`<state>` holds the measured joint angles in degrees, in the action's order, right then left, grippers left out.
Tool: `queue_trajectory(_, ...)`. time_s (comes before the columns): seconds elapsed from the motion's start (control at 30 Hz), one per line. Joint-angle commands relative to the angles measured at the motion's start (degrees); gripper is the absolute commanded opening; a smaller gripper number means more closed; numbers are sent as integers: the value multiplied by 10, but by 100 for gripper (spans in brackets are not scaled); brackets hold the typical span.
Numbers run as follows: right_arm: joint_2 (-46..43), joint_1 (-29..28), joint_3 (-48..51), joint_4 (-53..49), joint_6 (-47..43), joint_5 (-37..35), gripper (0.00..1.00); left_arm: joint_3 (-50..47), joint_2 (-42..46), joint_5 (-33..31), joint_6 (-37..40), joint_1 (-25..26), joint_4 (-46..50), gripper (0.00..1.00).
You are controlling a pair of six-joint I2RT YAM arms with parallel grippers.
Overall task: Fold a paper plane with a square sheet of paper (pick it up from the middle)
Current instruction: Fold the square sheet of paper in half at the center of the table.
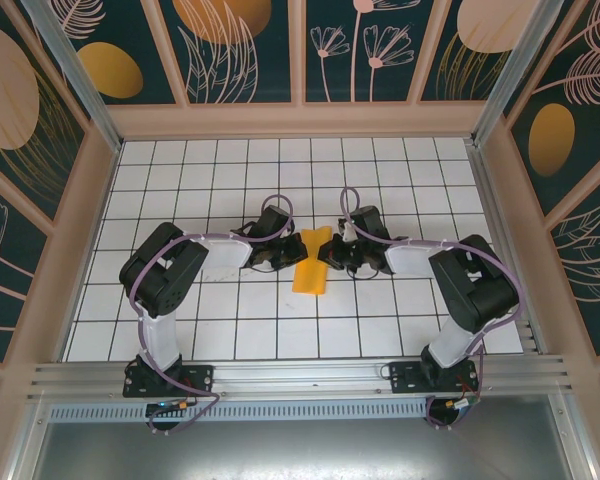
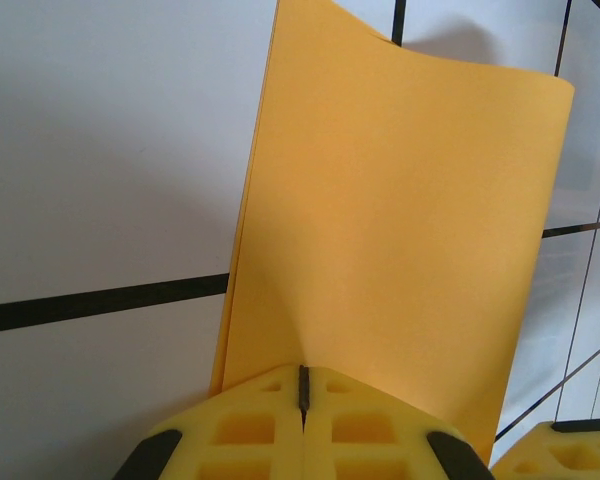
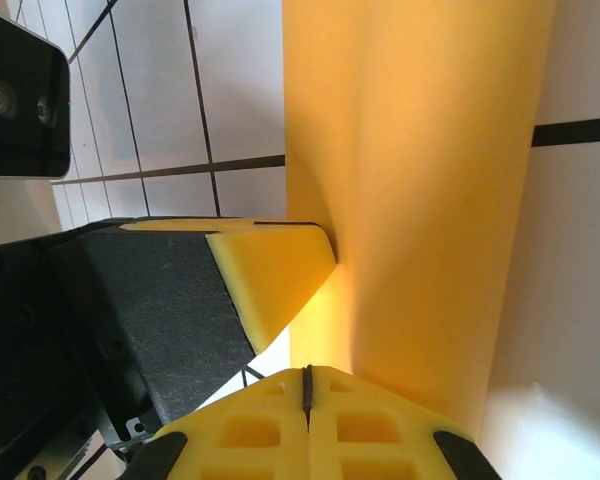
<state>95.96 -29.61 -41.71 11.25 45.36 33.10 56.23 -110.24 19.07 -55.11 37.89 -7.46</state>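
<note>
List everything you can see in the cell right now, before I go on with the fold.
sheet of paper: one, orange-yellow, folded over, mid-table between the grippers
table: one, white with black grid lines, under everything
walls: three, dark teal with leaves and orange ovals, around the table
rail: one, silver, along the near edge
left gripper: one, yellow fingers, shut on the sheet's left side
right gripper: one, yellow fingers, shut on the sheet's right side

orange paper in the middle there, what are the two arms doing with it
Both arms are working on a thin orange-yellow paper sheet over the white gridded table. The left claw and the right claw are each shut on one side of it, facing each other. The sheet looks doubled over lengthwise, not yet a pointed plane.
</note>
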Motion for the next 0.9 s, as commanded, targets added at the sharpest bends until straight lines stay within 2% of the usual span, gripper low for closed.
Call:
queue_trajectory(0.0,12,6,11,22,-8,10,2,-19,-24,-11,6,3,44,0)
queue_trajectory(0.47,37,23,74,23,-27,-23,2,-18,-27,-14,6,3,47,0)
queue_trajectory(0.7,-44,19,63,37,-25,6,1,-20,-24,-14,7,3,47,0)
queue_trajectory(0.77,-54,18,69,62,-15,34,0,-20,-24,-15,6,3,47,0)
queue_trajectory(0.87,-50,16,84,85,3,40,0,-20,-24,-14,6,3,46,0)
